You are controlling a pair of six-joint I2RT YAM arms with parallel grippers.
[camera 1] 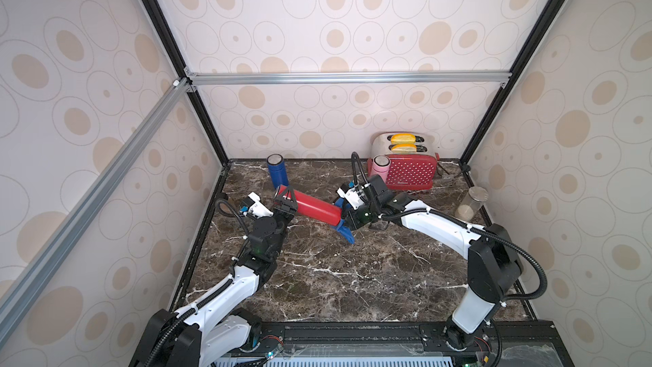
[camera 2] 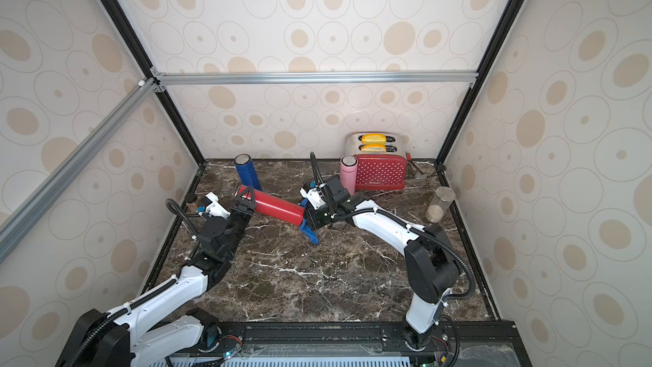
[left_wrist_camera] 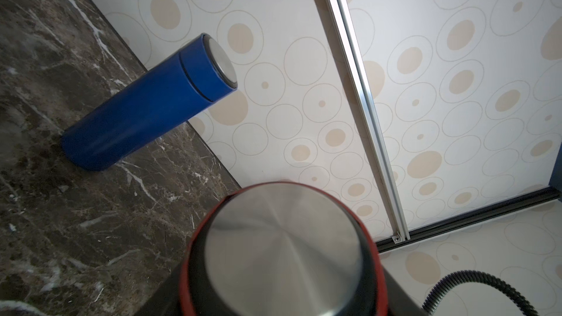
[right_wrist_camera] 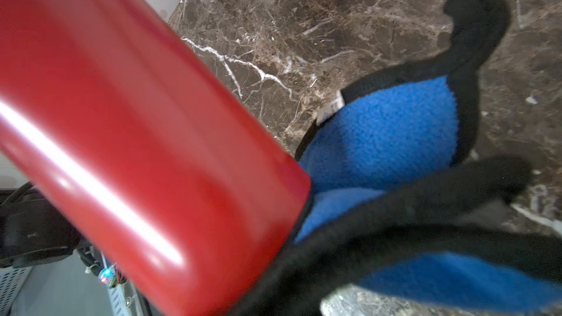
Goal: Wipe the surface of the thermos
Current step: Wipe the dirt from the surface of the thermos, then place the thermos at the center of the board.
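Left gripper (camera 1: 287,196) grasps red thermos (camera 1: 317,208); right gripper (camera 1: 344,222) clamps blue cloth (camera 1: 346,234); blue thermos (camera 1: 277,171) behind.

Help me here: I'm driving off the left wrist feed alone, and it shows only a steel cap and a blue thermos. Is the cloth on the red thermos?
Observer: Yes. The right gripper is shut on the blue cloth, and the cloth sits against the base end of the red thermos, opposite your cap.
Operator: Is the thermos lying on the counter?
Observer: It seems not. In both top views the left gripper clamps it near the cap end and holds it sideways, apparently clear of the marble counter.
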